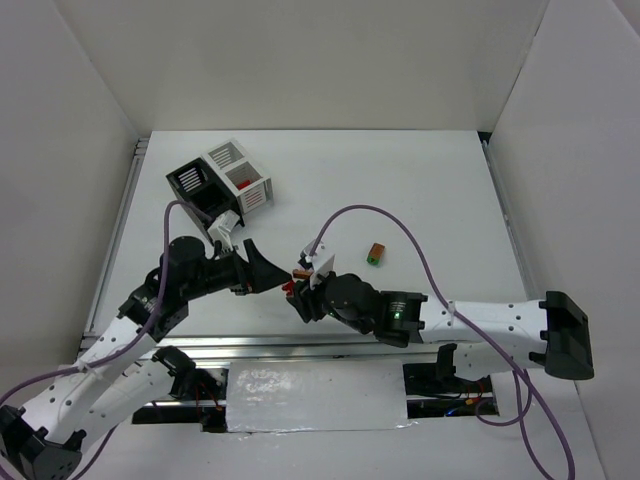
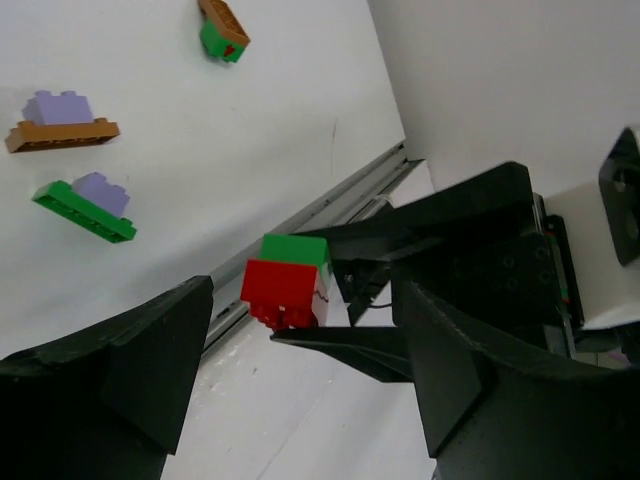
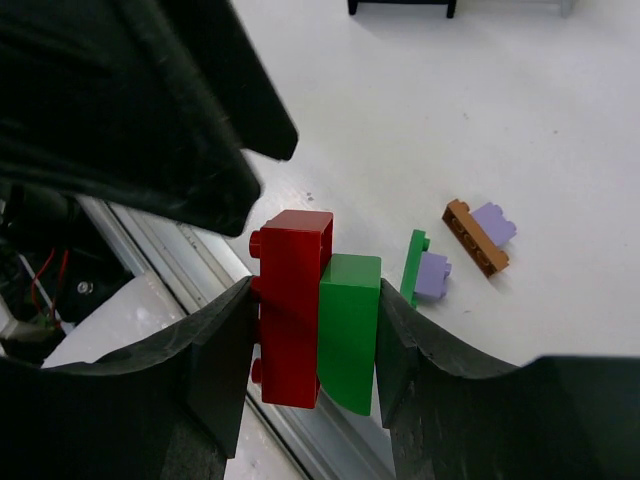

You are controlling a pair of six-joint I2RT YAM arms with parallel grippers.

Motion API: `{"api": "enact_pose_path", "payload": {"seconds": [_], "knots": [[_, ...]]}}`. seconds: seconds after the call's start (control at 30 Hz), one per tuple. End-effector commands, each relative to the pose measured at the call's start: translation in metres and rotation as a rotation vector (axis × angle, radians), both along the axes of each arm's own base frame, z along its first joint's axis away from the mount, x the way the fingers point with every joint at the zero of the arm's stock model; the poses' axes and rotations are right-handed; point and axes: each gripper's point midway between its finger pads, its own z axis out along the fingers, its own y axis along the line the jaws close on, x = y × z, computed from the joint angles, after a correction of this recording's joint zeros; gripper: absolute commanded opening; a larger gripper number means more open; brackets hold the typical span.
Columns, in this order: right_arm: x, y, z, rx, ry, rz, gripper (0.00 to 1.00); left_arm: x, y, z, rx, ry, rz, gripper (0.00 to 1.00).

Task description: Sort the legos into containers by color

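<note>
My right gripper (image 3: 315,335) is shut on a red brick (image 3: 292,305) joined to a green brick (image 3: 348,330), held above the table's near edge. The same pair (image 2: 285,280) shows in the left wrist view, just ahead of my open, empty left gripper (image 2: 300,400). In the top view the left gripper (image 1: 262,270) faces the right gripper (image 1: 297,292) closely. A green-and-purple piece (image 3: 425,270) and a brown-and-purple piece (image 3: 480,232) lie on the table beyond. A brown-and-green piece (image 1: 375,254) lies further right. The black bin (image 1: 190,185) and white bin (image 1: 240,170) stand at the back left.
Something red (image 1: 244,185) lies in the white bin. A metal rail (image 2: 330,205) runs along the table's near edge under the grippers. White walls enclose the table on three sides. Purple cables loop over both arms.
</note>
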Motion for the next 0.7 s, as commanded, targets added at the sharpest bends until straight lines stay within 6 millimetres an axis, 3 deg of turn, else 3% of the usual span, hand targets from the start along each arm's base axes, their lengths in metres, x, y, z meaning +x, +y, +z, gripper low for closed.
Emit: {"api": "enact_pose_path", "payload": {"seconds": [0.0, 0.13, 0.2, 0.47, 0.57, 0.6, 0.67], "knots": [[0.010, -0.001, 0.041, 0.124, -0.064, -0.061, 0.00, -0.005, -0.007, 0.020, -0.085, -0.057, -0.023, 0.87], [0.008, -0.002, 0.054, 0.184, -0.063, -0.057, 0.00, -0.012, -0.013, 0.018, -0.121, -0.057, -0.057, 0.72], [0.005, 0.000, 0.061, 0.209, -0.067, -0.036, 0.00, -0.011, -0.015, 0.013, -0.110, -0.047, -0.058, 0.69], [0.005, 0.013, 0.060, 0.195, -0.057, -0.013, 0.00, -0.010, -0.023, 0.017, -0.140, -0.057, -0.082, 0.72], [0.007, 0.014, 0.057, 0.210, -0.054, -0.031, 0.00, -0.009, -0.026, 0.025, -0.163, -0.085, -0.094, 0.56], [0.007, 0.013, 0.057, 0.223, -0.051, -0.036, 0.00, -0.009, -0.027, 0.025, -0.168, -0.089, -0.102, 0.43], [0.012, 0.009, 0.058, 0.232, -0.054, -0.075, 0.00, -0.010, -0.029, 0.024, -0.168, -0.087, -0.113, 0.31]]}}
